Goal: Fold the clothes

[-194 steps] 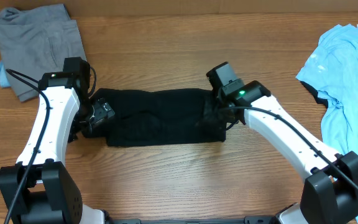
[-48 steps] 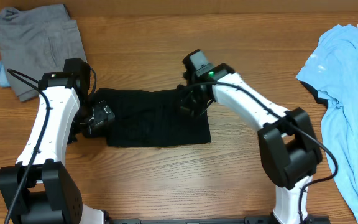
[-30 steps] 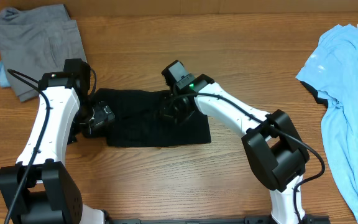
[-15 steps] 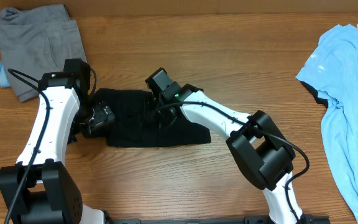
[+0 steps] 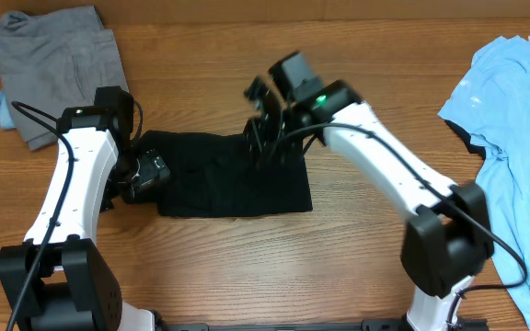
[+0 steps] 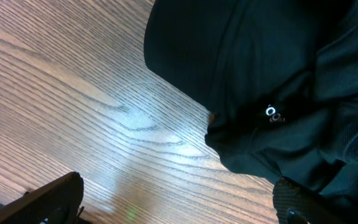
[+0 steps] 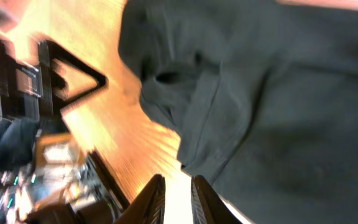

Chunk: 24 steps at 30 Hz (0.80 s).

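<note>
While the left pincer is spread wide at the left edge of the folded black cloth shirt on the wooden counter, cloth could be snagged. The fold could be dragged open by the blurred right pincer, which is slightly open and empty.

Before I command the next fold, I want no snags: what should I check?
1. Left gripper open: ok, fingers wide apart.
2. Left gripper at shirt: ok, at its left end.
3. Right gripper empty: ok, nothing between its fingers.
4. Right gripper at rest: not ok, blurred above the shirt's far edge.
5. Shirt flat: not ok, bunched at the left end.
6. T-shirt and grey garment clear of shirt: ok, both lie apart.
</note>
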{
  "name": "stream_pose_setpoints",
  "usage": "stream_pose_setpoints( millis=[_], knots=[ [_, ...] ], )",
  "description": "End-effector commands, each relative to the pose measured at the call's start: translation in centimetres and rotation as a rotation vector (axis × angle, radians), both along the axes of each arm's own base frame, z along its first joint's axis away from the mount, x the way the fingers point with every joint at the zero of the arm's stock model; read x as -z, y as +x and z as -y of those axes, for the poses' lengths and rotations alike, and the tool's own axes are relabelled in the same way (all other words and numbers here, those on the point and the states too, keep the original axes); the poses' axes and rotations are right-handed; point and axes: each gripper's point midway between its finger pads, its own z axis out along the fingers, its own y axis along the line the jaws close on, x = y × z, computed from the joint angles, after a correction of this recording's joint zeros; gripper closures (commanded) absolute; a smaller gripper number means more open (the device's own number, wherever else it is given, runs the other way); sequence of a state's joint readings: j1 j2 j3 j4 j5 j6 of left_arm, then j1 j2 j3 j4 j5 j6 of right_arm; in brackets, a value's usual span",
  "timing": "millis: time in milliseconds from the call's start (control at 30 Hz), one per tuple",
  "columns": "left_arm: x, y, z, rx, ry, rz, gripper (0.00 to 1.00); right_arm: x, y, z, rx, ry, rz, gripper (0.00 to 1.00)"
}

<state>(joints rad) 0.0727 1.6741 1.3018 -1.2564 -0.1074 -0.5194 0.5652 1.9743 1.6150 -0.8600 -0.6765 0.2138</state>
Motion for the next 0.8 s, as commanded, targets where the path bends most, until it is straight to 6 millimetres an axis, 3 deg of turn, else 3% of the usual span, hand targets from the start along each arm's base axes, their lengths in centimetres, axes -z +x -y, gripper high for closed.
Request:
stream_pose_setpoints(
  millis=[0,100,233,367,400,467,533,767],
  knots=[
    [0.3,-0.2,-0.1,0.013,-0.004,-0.013,0.0,4.2,-4.1,-2.1,-0.154,0.152,-0.137,0.82],
    [0.3,-0.2,-0.1,0.02,-0.004,-0.017,0.0,6.7,-6.4,-2.7,-0.205,0.292,-0.256,0.82],
    [0.3,-0.2,-0.1,0.02,-0.004,-0.016,0.0,9.1,-6.7,-2.0,-0.165,0.255,-0.322,0.8],
    [0.3,-0.2,-0.1,0.02,-0.004,-0.016,0.0,8.3,-4.5,-1.4,-0.084,0.262,-0.347,0.78],
    [0.3,-0.2,-0.1,0.02,-0.004,-0.016,0.0,7.4,-4.2,-1.4,-0.088,0.29,-0.345,0.78],
    [0.3,-0.2,-0.1,0.02,-0.004,-0.015,0.0,2.8,-2.1,-2.0,-0.102,0.349,-0.223,0.75],
    [0.3,-0.1,-0.1,0.02,-0.004,-0.013,0.0,1.9,-1.8,-2.7,-0.122,0.373,-0.178,0.69],
    [0.3,-0.1,-0.1,0.02,-0.004,-0.011,0.0,4.8,-3.5,-5.2,-0.182,0.355,-0.186,0.68]
  ],
)
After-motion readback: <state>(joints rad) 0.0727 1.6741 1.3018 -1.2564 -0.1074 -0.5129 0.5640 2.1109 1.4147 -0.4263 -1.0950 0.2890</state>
